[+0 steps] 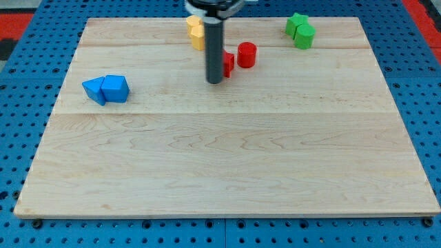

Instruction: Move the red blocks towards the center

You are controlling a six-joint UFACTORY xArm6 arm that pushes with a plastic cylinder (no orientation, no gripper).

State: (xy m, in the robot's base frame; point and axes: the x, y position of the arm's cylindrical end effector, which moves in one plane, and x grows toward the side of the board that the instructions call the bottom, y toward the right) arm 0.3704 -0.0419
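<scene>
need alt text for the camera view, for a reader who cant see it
A dark rod reaches down onto a wooden board, my tip right beside a partly hidden red block, with a red cylinder just to the view's right. Yellow blocks sit behind the rod at the view's top, green blocks top right, blue blocks at the left.

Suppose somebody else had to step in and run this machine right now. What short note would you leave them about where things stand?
Tool: no gripper, just a rod; my tip rests on the board near the view's top centre, right beside the partly hidden red block, on its left.
Red blocks: that one, and the red cylinder just to its right; whether the two touch is unclear. Both sit well above the board's middle.
Done: neither red block is at the centre.
Left: push both down the view toward the centre.
Others: yellow blocks behind the rod, green blocks top right, blue blocks at left.
</scene>
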